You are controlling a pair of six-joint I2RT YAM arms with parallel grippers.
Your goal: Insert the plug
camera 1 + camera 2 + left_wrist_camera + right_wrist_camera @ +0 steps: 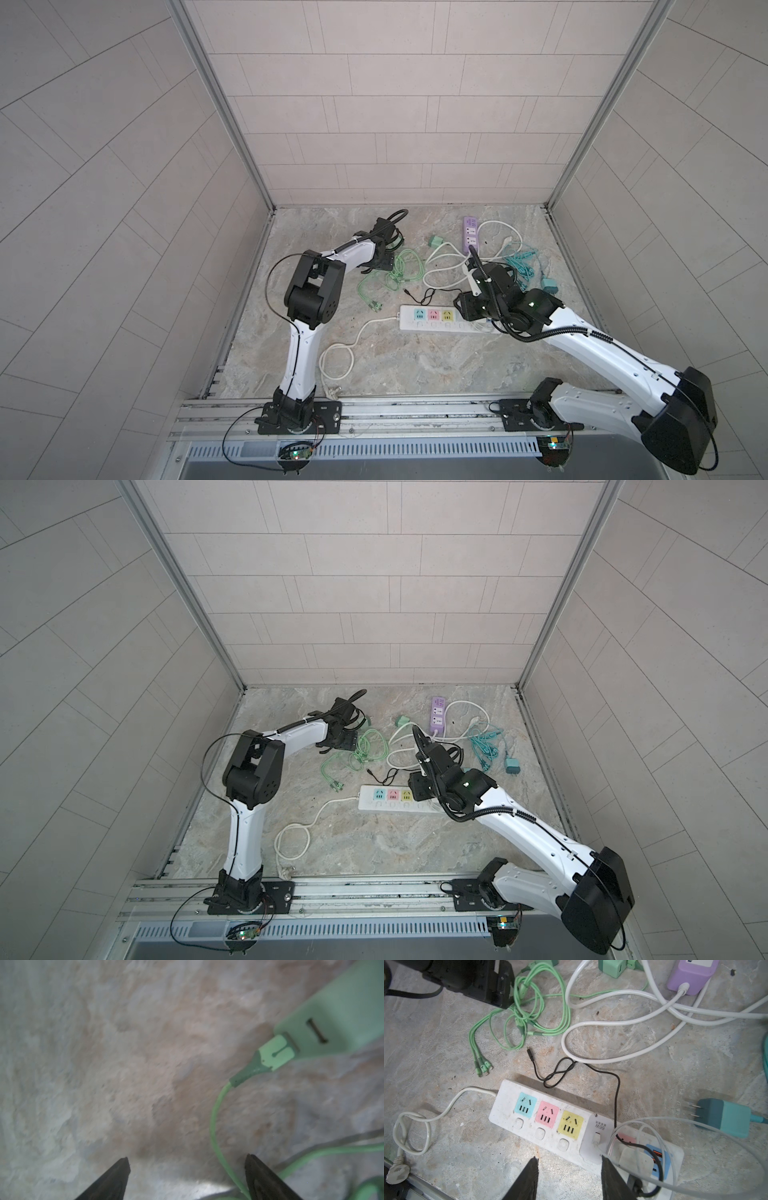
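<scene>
**Operator:** Where do I stand, starting from the left?

**Inspector:** Your left gripper has its fingers spread wide and empty, low over bare table. The green plug lies flat ahead of it and off to one side, with a cable seated in it. I judge that to be the task's plug, not yet picked up. The strip sits mid-table with its blue, pink and yellow sockets free. Your right gripper hovers at the strip's near edge, fingers partly parted, gripping nothing.

**Operator:** How do I make the pick well?

**Inspector:** Square the jaws across the plug's flat sides, clear of the cable end (its prongs are hidden from me). The cable runs just beside one fingertip, so don't trap it. Use the right gripper to steady the strip.

**Operator:** And room to move?

**Inspector:** The green tangle lies between plug and strip, so lift over it. Both top views show open table on your side of the strip. Rightward it crowds: a white charger already in the strip, loose cords, and a teal plug near the table's right edge.
</scene>
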